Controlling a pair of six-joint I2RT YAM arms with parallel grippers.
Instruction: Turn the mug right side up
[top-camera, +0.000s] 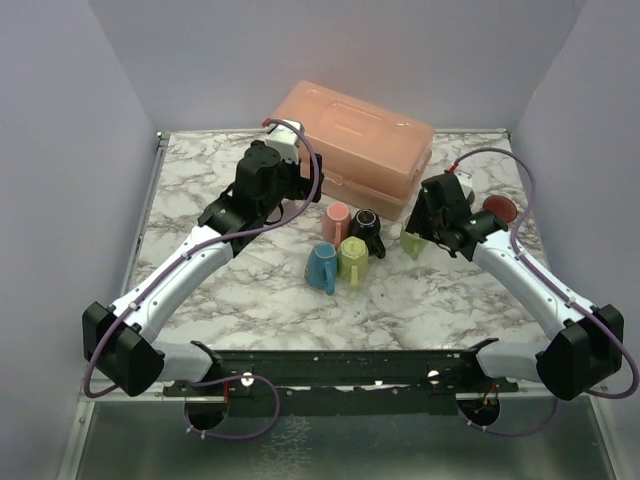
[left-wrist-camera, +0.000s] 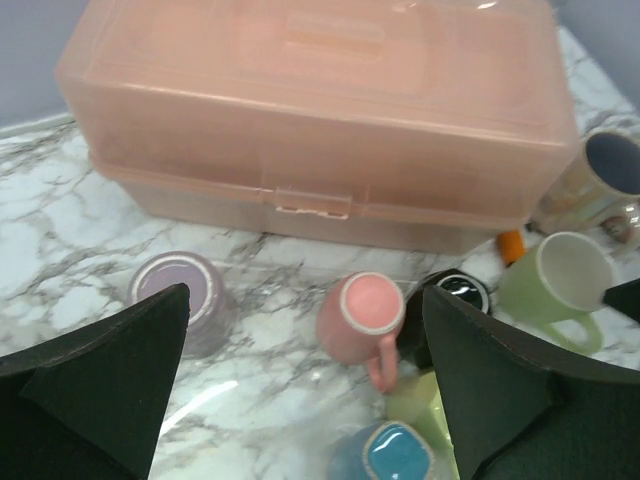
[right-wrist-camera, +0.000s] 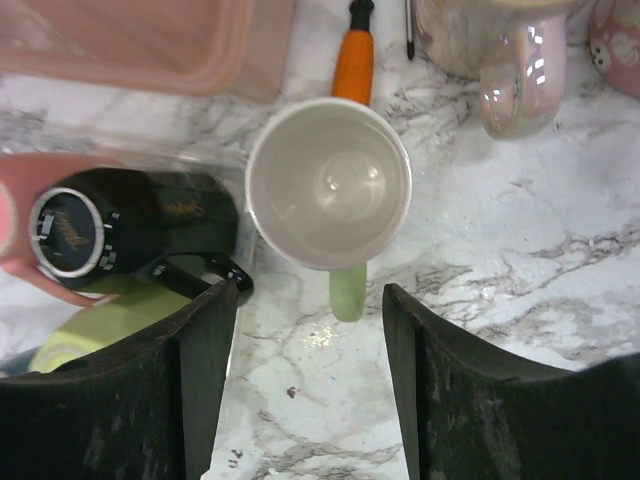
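The light green mug (right-wrist-camera: 328, 185) stands upright on the marble table, its white inside facing up. Its handle (right-wrist-camera: 348, 290) points to the front between my right fingers without touching either. My right gripper (right-wrist-camera: 308, 295) is open just above the mug and holds nothing. The overhead view has the mug (top-camera: 412, 243) at the tip of the right gripper (top-camera: 428, 232). My left gripper (left-wrist-camera: 305, 300) hangs wide open and empty above a pink mug (left-wrist-camera: 365, 310) that is bottom up; the green mug (left-wrist-camera: 560, 280) is off to its right.
A pink lidded bin (top-camera: 355, 145) fills the back. A black mug (right-wrist-camera: 100, 235), a yellow-green mug (top-camera: 353, 258) and a blue mug (top-camera: 322, 266) cluster left of the green one. An orange screwdriver (right-wrist-camera: 353, 60) and a pearly mug (right-wrist-camera: 500, 50) lie behind it. A purple mug (left-wrist-camera: 175, 280) sits far left.
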